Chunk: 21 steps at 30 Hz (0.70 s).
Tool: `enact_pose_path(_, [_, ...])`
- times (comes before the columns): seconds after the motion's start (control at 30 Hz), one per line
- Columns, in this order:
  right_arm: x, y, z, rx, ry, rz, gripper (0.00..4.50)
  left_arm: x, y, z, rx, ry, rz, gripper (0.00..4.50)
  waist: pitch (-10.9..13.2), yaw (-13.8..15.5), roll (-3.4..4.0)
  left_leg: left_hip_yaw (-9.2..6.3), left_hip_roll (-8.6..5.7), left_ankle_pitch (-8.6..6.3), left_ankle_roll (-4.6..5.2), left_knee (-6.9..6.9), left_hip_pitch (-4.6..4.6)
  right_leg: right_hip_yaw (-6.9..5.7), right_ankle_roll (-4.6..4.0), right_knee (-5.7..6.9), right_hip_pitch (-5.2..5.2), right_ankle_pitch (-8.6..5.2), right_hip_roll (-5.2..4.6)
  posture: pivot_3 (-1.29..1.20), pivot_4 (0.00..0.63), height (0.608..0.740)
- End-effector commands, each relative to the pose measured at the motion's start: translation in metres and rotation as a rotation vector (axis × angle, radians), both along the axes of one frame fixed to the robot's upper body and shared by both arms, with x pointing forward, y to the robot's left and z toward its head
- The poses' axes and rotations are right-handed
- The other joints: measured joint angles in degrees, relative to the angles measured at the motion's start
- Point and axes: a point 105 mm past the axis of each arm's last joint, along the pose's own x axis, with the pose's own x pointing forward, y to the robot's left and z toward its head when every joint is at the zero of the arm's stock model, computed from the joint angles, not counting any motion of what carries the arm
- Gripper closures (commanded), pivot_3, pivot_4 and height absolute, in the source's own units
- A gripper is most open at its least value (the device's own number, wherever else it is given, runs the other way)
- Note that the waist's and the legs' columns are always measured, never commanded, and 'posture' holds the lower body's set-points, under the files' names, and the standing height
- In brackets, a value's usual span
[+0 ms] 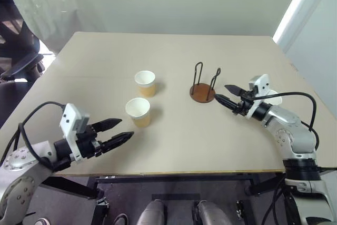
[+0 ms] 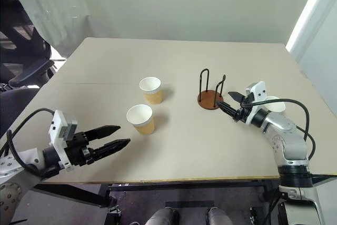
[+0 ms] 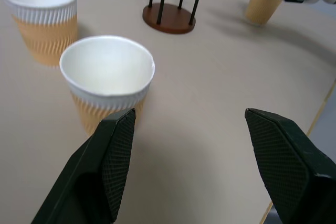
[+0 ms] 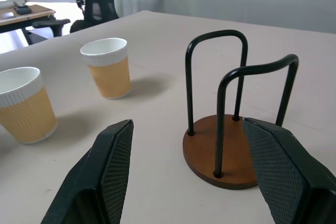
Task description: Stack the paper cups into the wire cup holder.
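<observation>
Nothing stacked yet — the holder (image 1: 202,91) stands empty near mid-table. 2 cups (image 1: 138,111) (image 1: 145,83) sit upright to its left; a 3rd cup (image 3: 261,7) is mostly hidden behind the right gripper (image 1: 226,93). Both that and the left gripper (image 1: 117,131) are spread wide, holding nothing — all 3 cups remain.

The paper cups (image 3: 106,80) were tan-orange with a rippled diagonal pattern, white at the rim band and inside. The wire cup holder (image 4: 227,124) had black wire loops on a reddish-brown disc. The tabletop (image 1: 174,56) was plain beige.
</observation>
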Motion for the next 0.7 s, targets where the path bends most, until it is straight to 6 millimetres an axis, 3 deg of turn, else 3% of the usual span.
enact_pose_path(0.03, [-0.004,0.005,0.012,0.016,-0.049,-0.002,1.12,0.000,-0.005,0.017,-0.014,-0.090,-0.028,0.96,0.0,0.0,0.00,0.00,0.00,0.00,0.00,0.00,0.00,0.00,0.00,0.01,0.00,0.00,0.00,0.00,0.150,0.740])
enact_pose_path(0.3, [-0.001,0.015,0.006,0.017,-0.039,-0.040,1.12,0.012,0.004,0.054,-0.045,-0.279,0.058,0.96,0.0,-0.1,0.00,0.00,0.04,0.06,0.10,0.01,0.02,0.00,0.00,0.04,0.00,0.01,0.04,0.00,0.150,0.740])
enact_pose_path(0.7, [0.017,0.032,-0.017,-0.088,0.020,-0.167,1.12,0.015,0.003,0.041,-0.012,-0.254,0.068,0.96,0.0,-0.2,0.01,0.00,0.15,0.05,0.09,0.01,0.06,-0.01,-0.03,0.04,0.01,0.03,0.14,0.00,0.150,0.740])
